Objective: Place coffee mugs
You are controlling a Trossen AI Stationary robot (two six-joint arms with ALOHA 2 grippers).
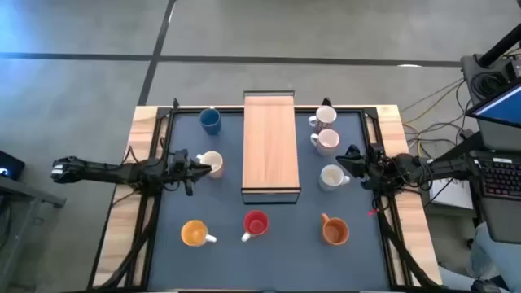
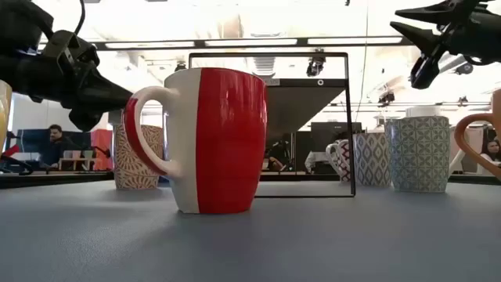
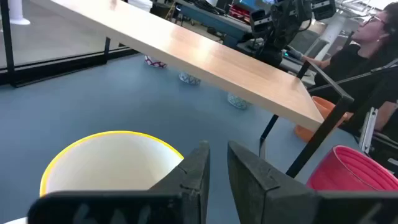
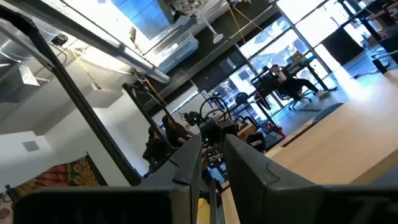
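- Left gripper (image 1: pixel 198 168): held just beside the yellow-rimmed cream ceramic mug (image 1: pixel 212 163), left of the long light-wood board (image 1: pixel 270 146); fingers (image 3: pixel 193 177) nearly together, narrow gap, nothing pinched.
- Right gripper (image 1: pixel 348 161): raised by the patterned white mug (image 1: pixel 331 176); fingers (image 4: pixel 186 165) slightly apart, nothing seen held.
- Red-and-white mug (image 2: pixel 205 139): set at table front, centre.

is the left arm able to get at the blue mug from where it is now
Probably yes. The left gripper hovers by the cream mug, and the blue mug stands on the same side of the wooden board, with bare table between them.
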